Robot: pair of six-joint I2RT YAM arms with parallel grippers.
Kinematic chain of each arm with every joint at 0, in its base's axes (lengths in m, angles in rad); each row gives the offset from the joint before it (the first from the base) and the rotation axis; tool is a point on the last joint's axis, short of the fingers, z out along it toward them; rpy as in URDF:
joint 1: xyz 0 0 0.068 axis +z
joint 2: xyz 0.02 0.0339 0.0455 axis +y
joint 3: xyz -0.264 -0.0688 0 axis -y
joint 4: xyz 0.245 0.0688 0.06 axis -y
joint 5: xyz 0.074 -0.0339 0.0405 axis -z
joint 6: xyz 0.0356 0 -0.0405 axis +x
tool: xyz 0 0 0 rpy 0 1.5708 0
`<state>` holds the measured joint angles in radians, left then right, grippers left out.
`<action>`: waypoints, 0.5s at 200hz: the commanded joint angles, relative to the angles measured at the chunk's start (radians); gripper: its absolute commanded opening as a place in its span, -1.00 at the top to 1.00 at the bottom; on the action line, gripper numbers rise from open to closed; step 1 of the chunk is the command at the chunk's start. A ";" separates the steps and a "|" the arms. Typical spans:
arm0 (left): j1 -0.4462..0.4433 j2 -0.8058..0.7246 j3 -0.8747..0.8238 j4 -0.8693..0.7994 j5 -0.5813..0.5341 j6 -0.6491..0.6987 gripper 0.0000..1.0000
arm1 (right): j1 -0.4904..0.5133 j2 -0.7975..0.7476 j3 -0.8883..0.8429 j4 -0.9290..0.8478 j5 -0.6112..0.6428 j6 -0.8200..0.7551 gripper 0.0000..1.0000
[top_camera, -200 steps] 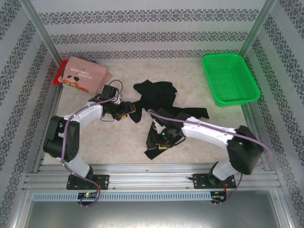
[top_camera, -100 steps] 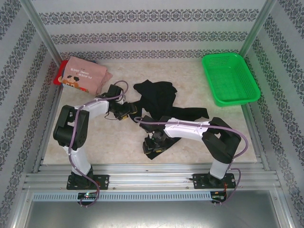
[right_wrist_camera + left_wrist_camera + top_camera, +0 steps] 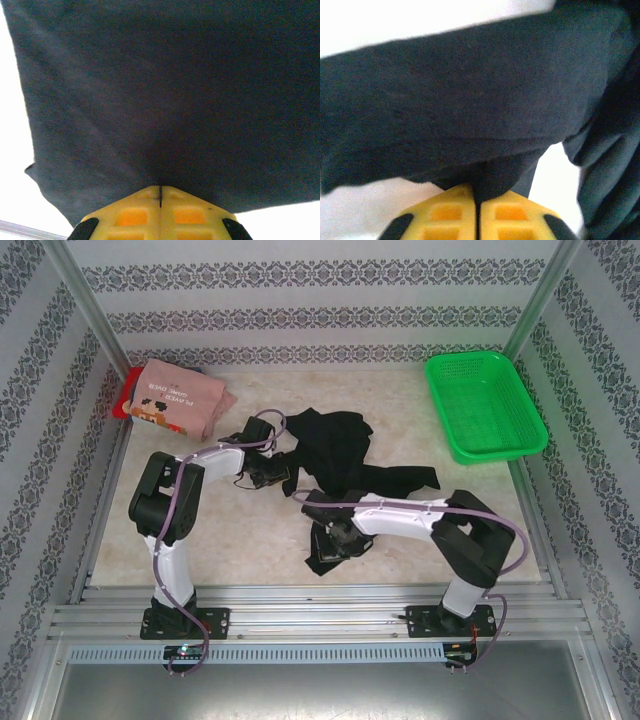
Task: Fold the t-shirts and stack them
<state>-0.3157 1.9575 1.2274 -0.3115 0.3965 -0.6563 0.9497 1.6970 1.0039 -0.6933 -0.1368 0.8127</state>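
**Plain black cloth t-shirt** (image 3: 335,445): crumpled at mid-counter. One sleeve trails right, and a lower flap reaches toward the near edge.
**Left end effector** (image 3: 284,477): yellow jaws closed tight, pinching a fold at the black shirt's left edge.
**Right end effector** (image 3: 335,538): jaws closed, gripping the near flap.
**Folded pink t-shirt with dark lettering** (image 3: 178,400): far-left corner, lying on a **red cloth shirt** (image 3: 128,390).
**Green plastic mesh basket** (image 3: 485,405): far-right corner, well apart from the shirts.
**Pale marbled counter** (image 3: 240,545): bare at the near left, and between the black shirt and the basket.
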 commanded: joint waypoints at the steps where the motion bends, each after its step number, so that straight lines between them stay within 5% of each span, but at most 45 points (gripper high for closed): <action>1: 0.031 -0.047 0.015 -0.071 -0.077 0.038 1.00 | -0.044 -0.125 -0.034 -0.073 0.087 -0.025 1.00; 62: 0.126 -0.366 0.021 -0.209 -0.141 0.125 1.00 | -0.266 -0.346 -0.081 -0.195 0.111 -0.135 1.00; 84: 0.158 -0.441 0.033 -0.262 -0.185 0.170 1.00 | -0.267 -0.336 -0.060 -0.136 0.012 -0.158 0.33; 100: 0.175 -0.476 0.045 -0.300 -0.213 0.204 1.00 | -0.208 -0.289 -0.041 -0.073 -0.056 -0.143 0.05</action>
<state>-0.1684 1.5200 1.2472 -0.4961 0.2577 -0.5365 0.6815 1.3617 0.9375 -0.8249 -0.0837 0.6968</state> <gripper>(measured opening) 0.055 0.396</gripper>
